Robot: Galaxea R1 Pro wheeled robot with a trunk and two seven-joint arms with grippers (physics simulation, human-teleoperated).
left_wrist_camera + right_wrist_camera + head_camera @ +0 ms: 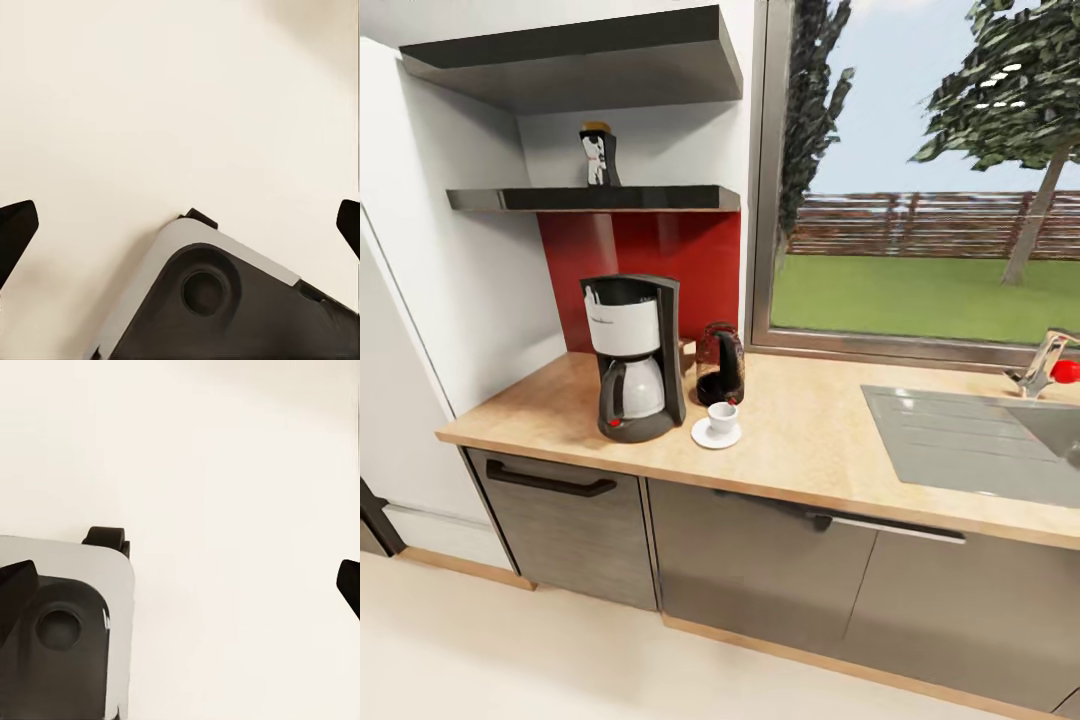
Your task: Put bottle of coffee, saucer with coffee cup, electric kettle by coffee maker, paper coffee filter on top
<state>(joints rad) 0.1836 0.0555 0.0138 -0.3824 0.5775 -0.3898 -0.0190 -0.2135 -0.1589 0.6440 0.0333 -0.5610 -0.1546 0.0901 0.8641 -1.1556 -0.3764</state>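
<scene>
The black-and-white coffee maker (632,357) stands on the tan kitchen countertop (810,430) in the head view. Just right of it and behind sits the dark glass electric kettle (720,363). In front of the kettle the white coffee cup (722,416) rests on the white saucer (716,434). The bottle of coffee (598,154) stands on the black kitchen shelf (595,198) above. The paper coffee filter is out of view. My left gripper (180,229) and right gripper (180,585) hang open over the pale floor, with nothing between their fingers.
A grey sink (990,440) with a red-handled tap (1050,365) takes up the counter's right side, below a window. A second black shelf (580,60) hangs higher up. White tall cabinet (420,300) stands left. My own base (225,300) shows in the wrist views.
</scene>
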